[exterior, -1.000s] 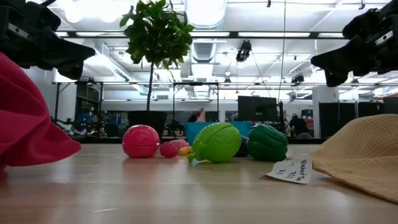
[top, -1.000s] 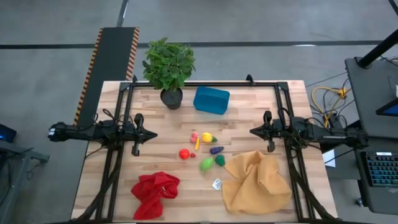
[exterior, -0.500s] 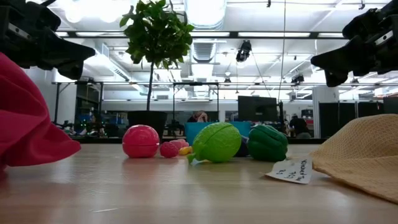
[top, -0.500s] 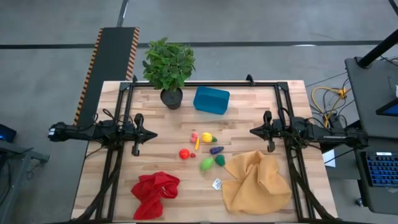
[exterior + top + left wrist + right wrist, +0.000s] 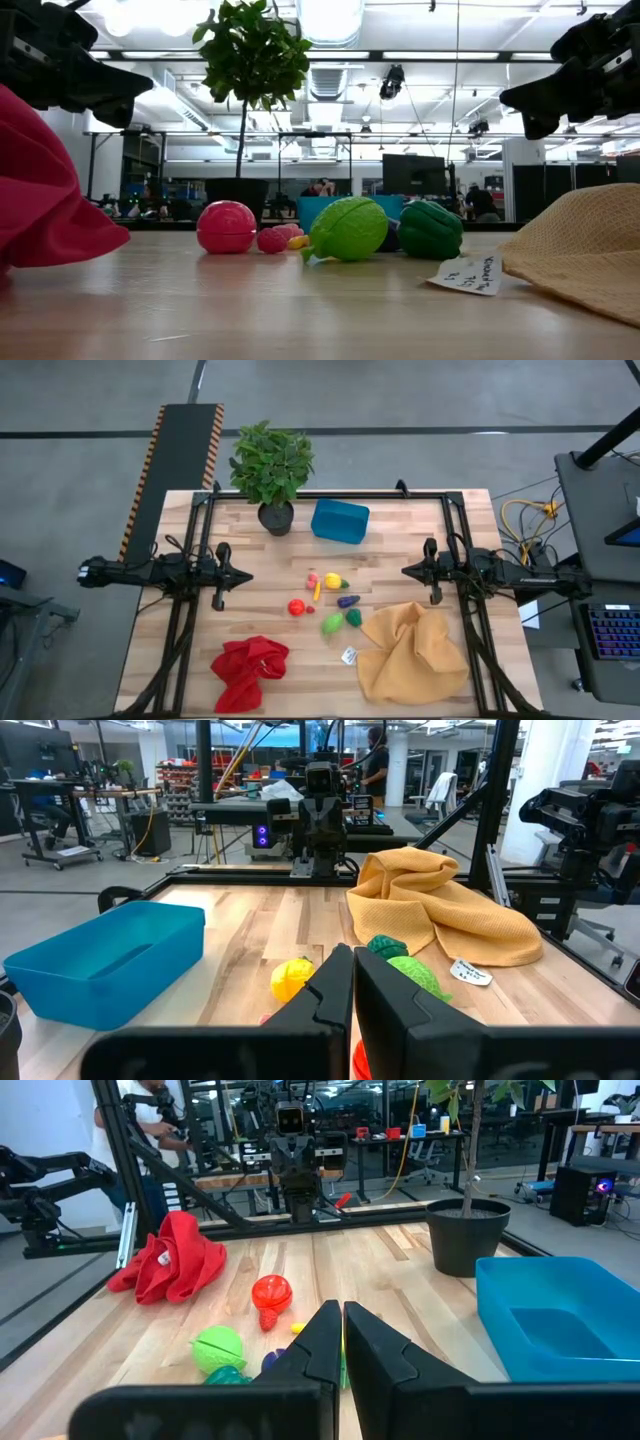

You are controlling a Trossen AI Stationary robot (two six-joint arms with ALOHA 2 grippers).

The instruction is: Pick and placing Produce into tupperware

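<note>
Your produce (image 5: pixel 334 581) sits in a loose cluster on the middle of the table (image 5: pixel 400 560), well apart from the teal tupperware (image 5: pixel 340 520), which stands empty near the far edge just beside the potted plant (image 5: pixel 270 470). The pieces are small, rounded, glossy plastic: a red ball (image 5: pixel 296 607), a ribbed lime-green piece (image 5: pixel 332 624), a darker green one (image 5: pixel 354 617), a purple one (image 5: pixel 347 601) and a yellow one (image 5: pixel 332 581) lying close together. I judge that such smooth, round shapes may roll or squirt out of a pinch, and reaching for one could knock its neighbours aside. The tub is thin-walled with rounded corners and looks light, so a bump on its rim might push it into the pot. The left gripper (image 5: pixel 240 576) and the right gripper (image 5: pixel 406 572) hover at either side of the table, jaws closed on nothing; open them before you descend. The crumpled mustard cloth (image 5: pixel 415 650), the red cloth (image 5: pixel 250 670) and the white tag (image 5: pixel 349 656) lie nearest you.
</note>
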